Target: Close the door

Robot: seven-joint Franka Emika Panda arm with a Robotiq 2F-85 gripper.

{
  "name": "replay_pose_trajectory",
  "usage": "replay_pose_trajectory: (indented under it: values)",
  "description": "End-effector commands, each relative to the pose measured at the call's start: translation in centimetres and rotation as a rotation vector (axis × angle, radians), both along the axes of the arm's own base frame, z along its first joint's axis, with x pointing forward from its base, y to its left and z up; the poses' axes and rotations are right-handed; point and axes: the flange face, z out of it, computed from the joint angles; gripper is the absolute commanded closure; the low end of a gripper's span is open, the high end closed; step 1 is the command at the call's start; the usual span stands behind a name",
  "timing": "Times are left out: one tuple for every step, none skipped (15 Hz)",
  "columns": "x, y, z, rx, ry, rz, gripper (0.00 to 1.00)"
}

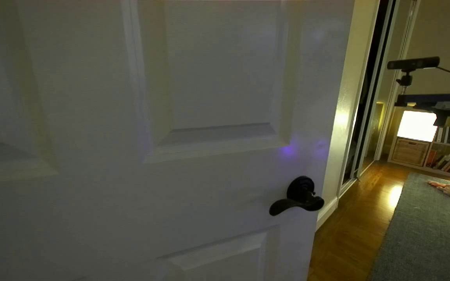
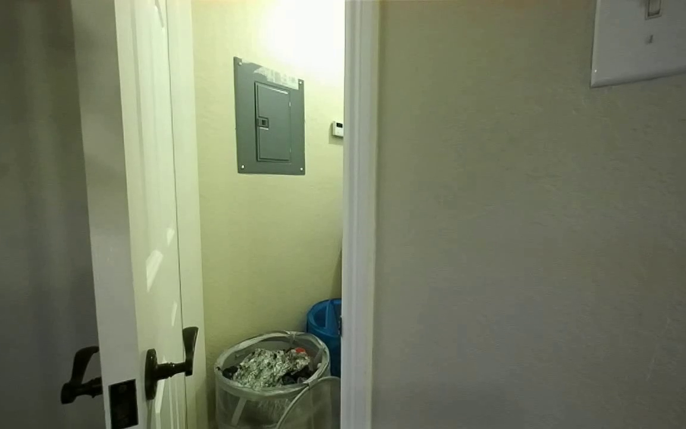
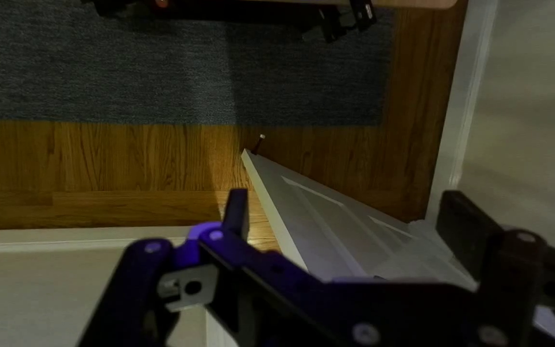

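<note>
In an exterior view, the white door (image 1: 158, 168) fills the left and middle, its black handle (image 1: 302, 191) toward the lower right. It is partly open: a gray box (image 2: 271, 122) and a basket (image 2: 259, 393) show to its right in an exterior view. In the wrist view, the end effector (image 3: 347, 207) is spread wide, with part of the door behind it.

Exterior views crop the door (image 1: 154, 175) and the switch plate (image 2: 664, 50) at the top.

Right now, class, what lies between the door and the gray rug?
In the wrist view: wood floor, and a small white-tipped rod at a corner of the door.
</note>
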Motion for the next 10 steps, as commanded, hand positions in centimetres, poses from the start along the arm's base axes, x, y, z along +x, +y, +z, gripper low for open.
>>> replay_pose_trajectory:
  values:
    - [1.6, 1.4, -0.8, -0.011, 0.001, 0.006, 0.00]
    - [2.4, 2.2, -1.4, -0.022, 0.000, -0.004, 0.00]
    - [3.2, 2.8, -1.9, -0.024, -0.006, -0.019, 0.00]
    - [4.3, 3.6, -2.5, -0.029, -0.014, -0.052, 0.00]
    - [5.2, 4.2, -3.1, -0.037, -0.023, -0.084, 0.00]
    - [6.1, 5.0, -3.6, -0.036, -0.028, -0.127, 0.00]
    - [6.7, 5.7, -4.2, -0.037, -0.035, -0.158, 0.00]
    - [7.4, 6.6, -4.7, -0.028, -0.040, -0.195, 0.00]
    - [8.0, 7.4, -5.1, -0.021, -0.045, -0.218, 0.00]
    - [8.8, 8.7, -5.5, -0.018, -0.054, -0.231, 0.00]
